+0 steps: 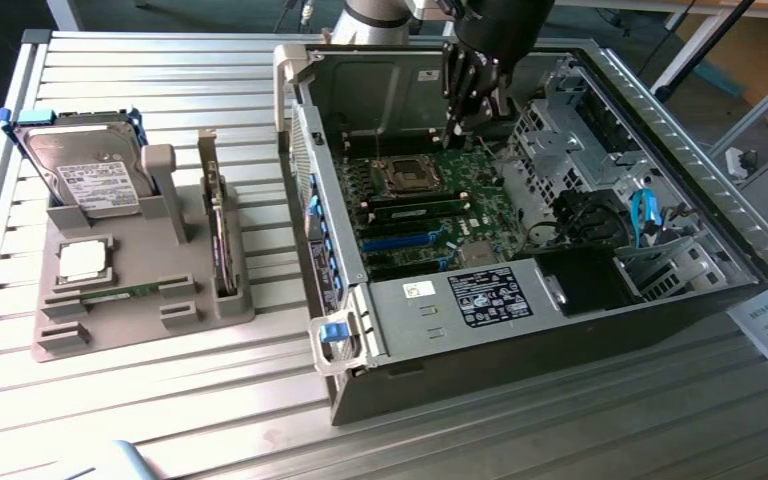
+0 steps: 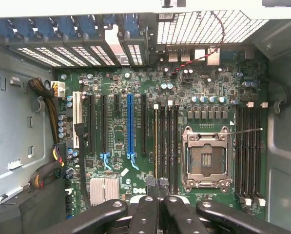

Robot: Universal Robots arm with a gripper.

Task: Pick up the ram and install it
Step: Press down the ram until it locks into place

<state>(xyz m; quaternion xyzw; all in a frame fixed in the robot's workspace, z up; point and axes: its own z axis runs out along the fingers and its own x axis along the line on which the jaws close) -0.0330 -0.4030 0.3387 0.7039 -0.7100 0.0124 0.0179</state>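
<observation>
Computer case (image 1: 651, 300): black shell, grey metal interior. Motherboard (image 2: 135, 97): green, with 1 blue slot (image 2: 130, 124) among black ones and a silver processor socket (image 2: 206, 158). Gripper (image 2: 159, 187): black. Left of the case in the exterior view: grey holder (image 1: 117, 300), silver hard drive (image 1: 91, 170) with white label, silver processor chip (image 1: 81, 260), green ram (image 1: 124, 293). Table (image 1: 157, 400): ribbed silver.

arm (image 1: 381, 14): reaching down from the far edge of the exterior view | wrist: pointing steeply downward | gripper (image 1: 462, 122): dark, hanging low, fingertips lowest | jaws: closed together, tips meeting | wrist view: gripper (image 2: 157, 187) with black fingers (image 2: 150, 204) pressed side by side, linkages splayed outward, nothing visible between them
</observation>
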